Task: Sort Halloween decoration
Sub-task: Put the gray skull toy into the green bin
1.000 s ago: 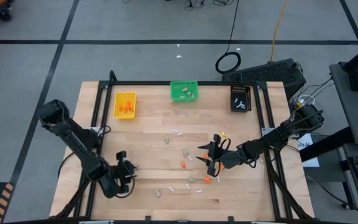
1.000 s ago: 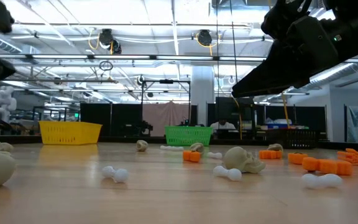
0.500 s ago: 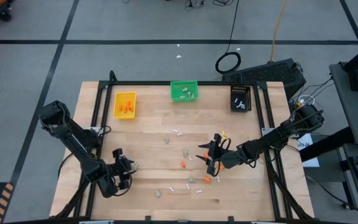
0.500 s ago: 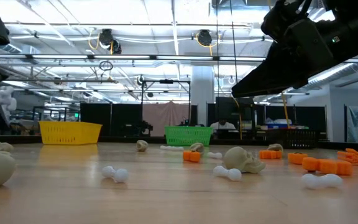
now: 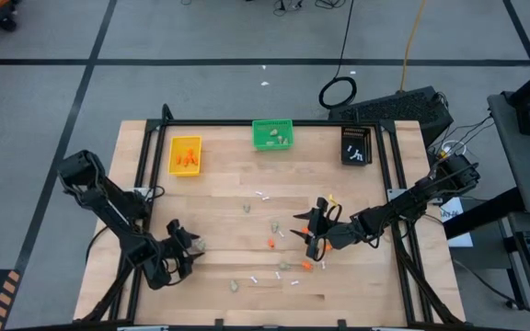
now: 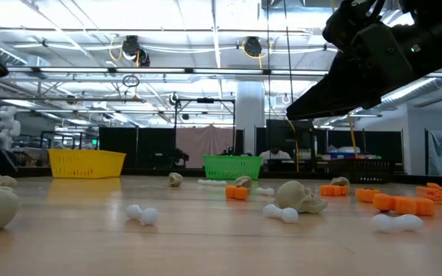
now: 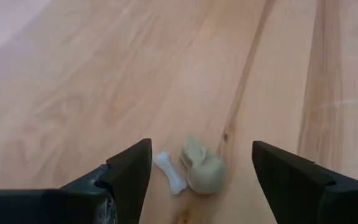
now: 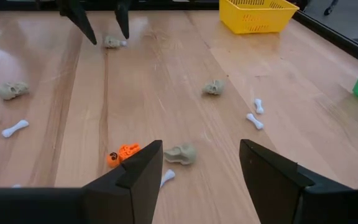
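The left wrist view shows the left gripper (image 7: 201,165) straddling a beige skull (image 7: 202,172).

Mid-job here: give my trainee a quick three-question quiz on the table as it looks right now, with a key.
1. True or false: the left tool stands open over a beige skull and a white bone.
2. Which bin holds orange pieces? A) green bin B) yellow bin C) black bin
3. Fill in: the right tool is open and holds ____.

Key: 1 true; 2 B; 3 nothing
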Controlling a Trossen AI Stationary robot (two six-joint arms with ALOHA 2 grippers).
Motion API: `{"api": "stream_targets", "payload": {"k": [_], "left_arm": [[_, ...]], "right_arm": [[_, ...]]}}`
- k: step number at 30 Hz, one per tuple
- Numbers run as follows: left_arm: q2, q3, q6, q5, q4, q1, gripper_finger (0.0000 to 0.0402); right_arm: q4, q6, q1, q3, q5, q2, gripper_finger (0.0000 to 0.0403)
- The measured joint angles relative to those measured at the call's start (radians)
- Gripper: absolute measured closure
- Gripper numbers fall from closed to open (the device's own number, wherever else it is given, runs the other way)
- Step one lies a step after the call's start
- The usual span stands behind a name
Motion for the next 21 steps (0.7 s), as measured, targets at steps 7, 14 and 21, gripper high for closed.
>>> {"api": "stream_targets", "payload": {"k": [7, 14, 21], "left_arm": [[0.0, -0.058, 0.002, 0.005, 0.077, 0.0, 0.0126], [0.014, -0.057, 0.02, 0.02, 0.056, 0.0, 0.0171], [0.088, -0.054, 0.104, 0.004, 0.13, -0.001, 0.0222]], "right_arm": [[0.0, 0.005, 0.007, 0.0, -0.001, 0.0, 0.0204], [0.0, 0.006, 0.008, 0.0, -0.002, 0.0, 0.0204], [0.0, 0.006, 0.007, 0.0, -0.001, 0.0, 0.0204]]}}
